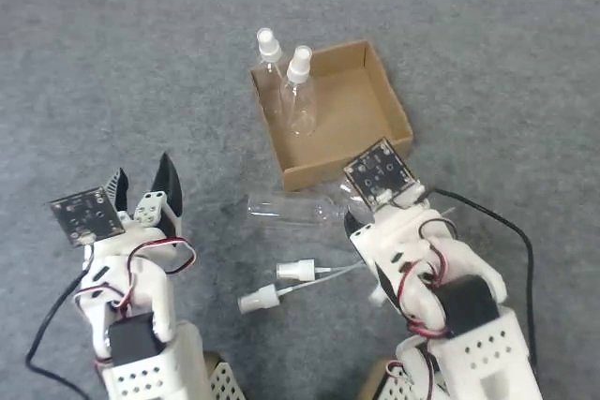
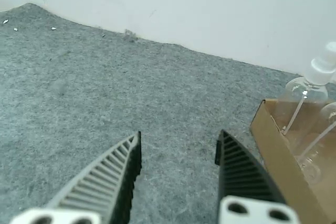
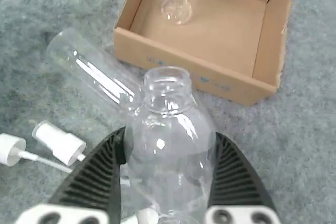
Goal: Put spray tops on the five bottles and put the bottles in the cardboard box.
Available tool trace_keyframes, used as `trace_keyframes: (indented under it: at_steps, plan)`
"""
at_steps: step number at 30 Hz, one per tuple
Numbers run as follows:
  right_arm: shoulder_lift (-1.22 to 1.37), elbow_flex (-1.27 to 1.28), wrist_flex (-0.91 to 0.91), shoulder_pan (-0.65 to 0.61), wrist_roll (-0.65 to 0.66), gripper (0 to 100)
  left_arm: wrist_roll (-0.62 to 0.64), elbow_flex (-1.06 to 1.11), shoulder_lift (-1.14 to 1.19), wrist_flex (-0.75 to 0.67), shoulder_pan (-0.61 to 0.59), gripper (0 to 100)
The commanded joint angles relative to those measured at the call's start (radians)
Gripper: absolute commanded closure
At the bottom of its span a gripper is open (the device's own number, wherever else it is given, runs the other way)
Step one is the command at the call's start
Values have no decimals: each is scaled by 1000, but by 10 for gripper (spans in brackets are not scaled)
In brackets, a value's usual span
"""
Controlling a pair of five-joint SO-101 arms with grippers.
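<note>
The right gripper has its two fingers closed on the body of an open, clear bottle, neck pointing away from the wrist and no top on it yet. The plastic looks smooth and thin, so I think the bottle could slip or turn between the ribbed pads when a top is pressed on. Too strong a squeeze could also dent it. The left gripper is above bare carpet with its fingers spread apart and empty, well to the side of the work. Two white spray tops lie on the carpet between the arms. Each has a long thin tube (this must enter the narrow neck first), and a bad angle could bend it. Just beyond them a second uncapped bottle lies on its side, close to the held one. It is round, so a small knock could roll it away. Farther off is the cardboard box, with two capped bottles at its far left corner, which a careless placing could tip over.
</note>
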Motion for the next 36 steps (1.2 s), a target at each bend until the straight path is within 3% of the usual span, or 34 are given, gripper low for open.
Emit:
trace_keyframes:
  at_steps: [1,17,29,36]
  plan:
    - [-116,20,-27,16,-20,937,-15,-16,-17,-28,0,783]
    - [-486,157,-27,16,-38,937,-11,-159,-14,72,8,783]
    - [-573,195,-30,18,-37,937,-64,-291,-12,158,146,784]
    - [-573,195,-58,117,-48,937,-138,-320,-11,192,249,786]
